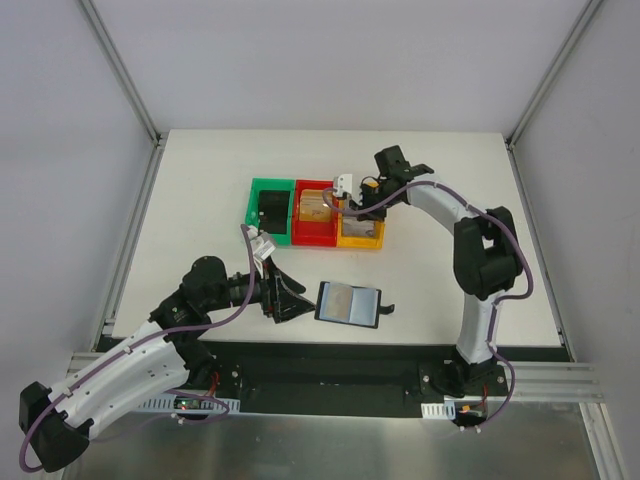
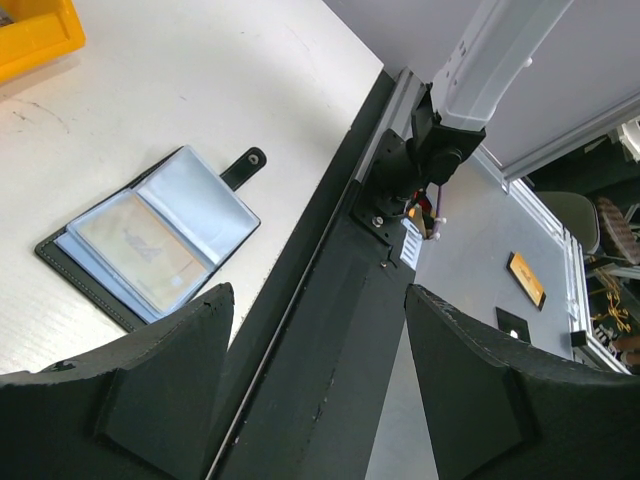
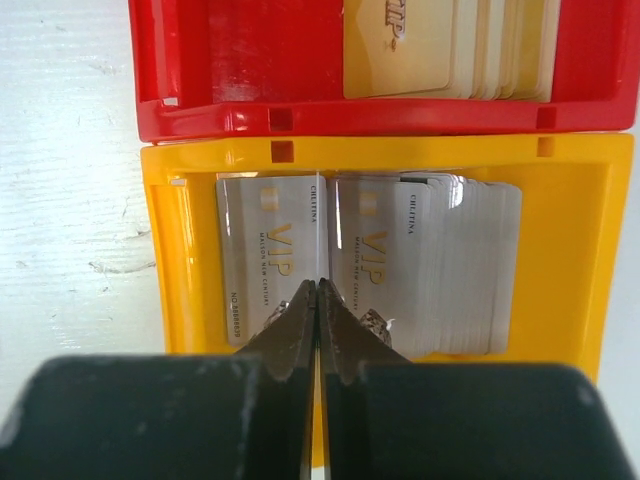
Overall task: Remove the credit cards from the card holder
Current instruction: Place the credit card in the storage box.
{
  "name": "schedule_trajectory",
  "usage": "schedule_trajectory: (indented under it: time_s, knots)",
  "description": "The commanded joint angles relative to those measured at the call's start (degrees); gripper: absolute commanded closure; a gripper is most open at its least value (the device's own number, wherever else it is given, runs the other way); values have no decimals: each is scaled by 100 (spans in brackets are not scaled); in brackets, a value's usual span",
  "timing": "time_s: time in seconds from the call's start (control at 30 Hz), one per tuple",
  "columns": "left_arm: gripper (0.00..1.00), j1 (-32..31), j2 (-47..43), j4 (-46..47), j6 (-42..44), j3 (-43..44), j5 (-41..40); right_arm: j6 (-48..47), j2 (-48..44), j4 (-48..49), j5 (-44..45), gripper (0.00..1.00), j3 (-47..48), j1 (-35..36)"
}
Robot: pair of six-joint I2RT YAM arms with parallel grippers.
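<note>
Black-edged, flat and folding: the card holder [image 1: 348,304] is laid open on the white table [image 1: 200,200], close to its near edge. Two glossy bluish-grey plastic panels are shown face up, and a small black snap tab [image 2: 245,166] projects from the right side. One tan card [image 2: 140,250], thin and rectangular, is seen lodged under the clear sleeve of one panel.

Left gripper [image 2: 318,292]: placed just left of the holder, apart from it, its matt black wedge-shaped fingers spread wide with nothing between them.

Beyond the holder, farther from the arm bases, three moulded plastic bins are set touching in a row.
- Green bin [image 1: 270,184], beyond and left of the holder: a chunky black object [image 1: 271,212] is held in it.
- Red bin [image 3: 340,118], straight beyond the holder: tan-gold cards [image 3: 440,45] with rounded corners are fanned inside.
- Yellow bin [image 3: 380,150], beyond and slightly right of the holder: pale grey-white cards [image 3: 400,260] with gold "VIP" lettering are overlapped inside.

Right gripper [image 3: 318,285]: poised over the yellow bin, its fingers pressed together to a narrow seam above the grey-white cards. Whether a card edge is pinched in that seam cannot be told.
</note>
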Motion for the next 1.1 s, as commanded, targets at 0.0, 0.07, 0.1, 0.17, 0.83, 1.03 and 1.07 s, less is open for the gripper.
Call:
schedule_trajectory:
  time_s: [0.0, 0.07, 0.1, 0.17, 0.83, 1.03, 1.07]
  knots:
    - [32, 33, 37, 161, 58, 56, 145, -213, 137, -135, -246, 100, 298, -10]
    - [31, 33, 98, 161, 58, 73, 154, -204, 190, -134, -254, 100, 342, -19]
    - [31, 25, 116, 170, 66, 91, 154, -204, 216, -134, -255, 100, 351, -28]
    - [31, 33, 168, 170, 84, 100, 145, -187, 260, -117, -228, 100, 368, -19]
    - [31, 25, 169, 161, 58, 47, 119, -107, 305, 59, 185, 100, 342, -98]
    - [32, 24, 239, 205, 49, 56, 154, -134, 252, 24, 211, 100, 254, -151]
    - [32, 33, 239, 223, 40, 47, 163, -143, 252, 32, 220, 100, 237, -151]
